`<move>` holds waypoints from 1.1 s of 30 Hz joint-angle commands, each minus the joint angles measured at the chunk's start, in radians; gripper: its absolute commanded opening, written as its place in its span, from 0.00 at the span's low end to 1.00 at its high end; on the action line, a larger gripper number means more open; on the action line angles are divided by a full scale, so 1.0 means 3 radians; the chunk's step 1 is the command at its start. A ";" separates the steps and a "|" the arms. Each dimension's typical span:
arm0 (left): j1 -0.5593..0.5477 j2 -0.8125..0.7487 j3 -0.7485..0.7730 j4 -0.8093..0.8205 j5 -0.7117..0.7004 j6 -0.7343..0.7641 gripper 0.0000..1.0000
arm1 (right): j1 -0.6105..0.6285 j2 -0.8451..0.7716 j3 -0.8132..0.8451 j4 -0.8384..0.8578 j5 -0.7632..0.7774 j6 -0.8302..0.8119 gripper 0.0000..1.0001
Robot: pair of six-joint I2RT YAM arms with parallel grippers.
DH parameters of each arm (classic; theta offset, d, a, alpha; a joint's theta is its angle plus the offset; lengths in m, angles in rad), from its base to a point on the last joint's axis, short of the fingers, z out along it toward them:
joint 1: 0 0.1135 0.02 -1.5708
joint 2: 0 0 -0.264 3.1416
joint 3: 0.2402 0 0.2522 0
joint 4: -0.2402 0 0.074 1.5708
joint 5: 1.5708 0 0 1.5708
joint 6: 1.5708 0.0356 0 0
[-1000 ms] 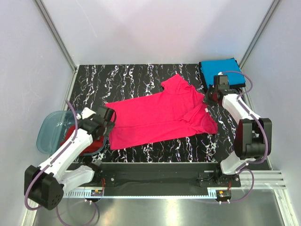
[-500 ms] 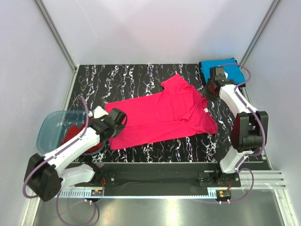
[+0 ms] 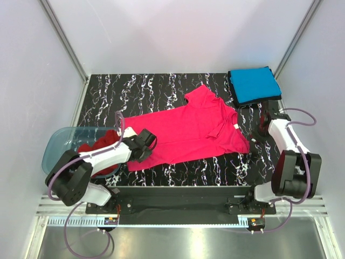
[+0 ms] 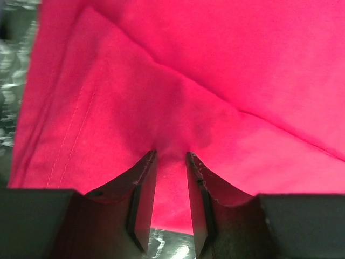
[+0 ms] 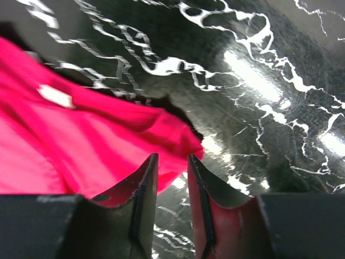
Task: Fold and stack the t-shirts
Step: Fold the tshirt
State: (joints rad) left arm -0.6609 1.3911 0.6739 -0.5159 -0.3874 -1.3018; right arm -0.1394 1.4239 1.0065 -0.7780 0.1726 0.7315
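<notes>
Four shirts show only from the overhead camera, and the pink-red t-shirt (image 3: pixel 188 129) is the one to place the others by: it lies spread open and slightly askew across the middle of the black marbled table (image 3: pixel 135 91). Beyond its far right sleeve sits the folded blue t-shirt (image 3: pixel 253 85), with a dark layer (image 3: pixel 257 103) showing under its near edge. Off its left hem, the darker red t-shirt (image 3: pixel 99 150) is heaped in the translucent tub (image 3: pixel 56 145). From above, the left gripper (image 3: pixel 148 144) rests at that shirt's near left hem, and the right gripper (image 3: pixel 259 132) sits just past its near right corner, but neither jaw gap can be read there. The wrist cameras settle it. The left gripper (image 4: pixel 171 154) has its jaws narrowly parted, tips touching pink cloth that puckers a little around them, with cloth and a sliver of table visible through the gap. The right gripper (image 5: pixel 171 156) is likewise narrowly parted and holds nothing, poised over the shirt's corner where it meets bare table; a white label (image 5: pixel 54 96) shows on the cloth.
</notes>
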 commanded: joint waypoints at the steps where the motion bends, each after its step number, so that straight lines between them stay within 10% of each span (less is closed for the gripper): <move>1: -0.0006 0.0149 -0.0134 0.0222 0.0115 0.0034 0.34 | -0.0021 0.0116 -0.0032 0.0354 -0.0059 -0.0173 0.34; 13: -0.0011 0.0323 -0.0263 0.0130 0.0090 0.0049 0.33 | -0.0092 0.0832 -0.0216 0.0947 -0.0212 -0.0372 0.25; 17: -0.0006 0.0252 -0.0104 -0.0232 -0.0048 0.0146 0.33 | -0.0240 0.0965 -0.0231 0.0855 -0.0034 -0.0373 0.00; 33: -0.0215 -0.0157 0.0233 -0.0811 -0.0059 0.0305 0.33 | -0.0486 0.0413 -0.0425 0.0421 0.0145 -0.0194 0.00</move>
State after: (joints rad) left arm -0.7055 1.3907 0.7013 -0.6468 -0.4034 -1.2362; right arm -0.2810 1.5913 0.8921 -0.5831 0.1905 0.6537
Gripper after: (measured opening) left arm 0.329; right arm 0.011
